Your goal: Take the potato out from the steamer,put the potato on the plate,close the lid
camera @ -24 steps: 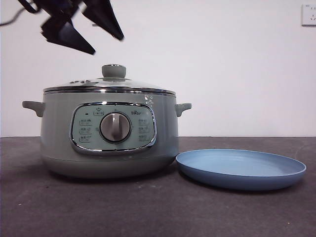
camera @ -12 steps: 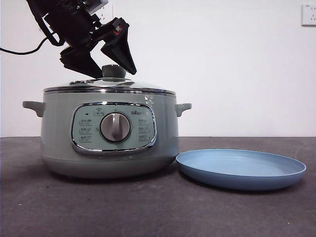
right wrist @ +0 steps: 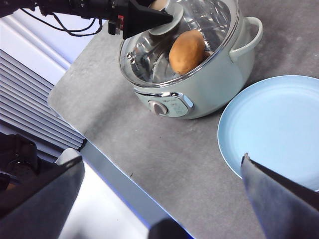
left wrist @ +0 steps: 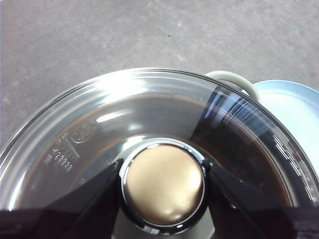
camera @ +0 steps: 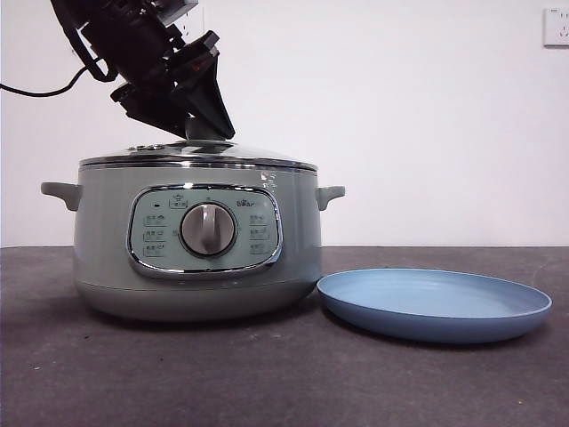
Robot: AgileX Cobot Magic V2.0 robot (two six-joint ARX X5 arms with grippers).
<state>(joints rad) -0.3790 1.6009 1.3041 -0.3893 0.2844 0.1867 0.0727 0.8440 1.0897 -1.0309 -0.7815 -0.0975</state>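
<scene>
The pale green steamer stands at the table's left with its glass lid resting on it. My left gripper comes down from the upper left, its jaws shut on the lid's knob, one pressing on each side. Through the glass, the right wrist view shows the tan potato lying inside the steamer. The light-blue plate lies bare just right of the steamer. My right gripper hangs high above the table's near side, open and holding nothing.
A side handle of the steamer points toward the plate. Dark grey tabletop stretches in front of both. A white wall with a socket is behind.
My left gripper came down from above the lid onto the knob, and its jaws closed in on it. The steamer, lid and plate stay where they were.
</scene>
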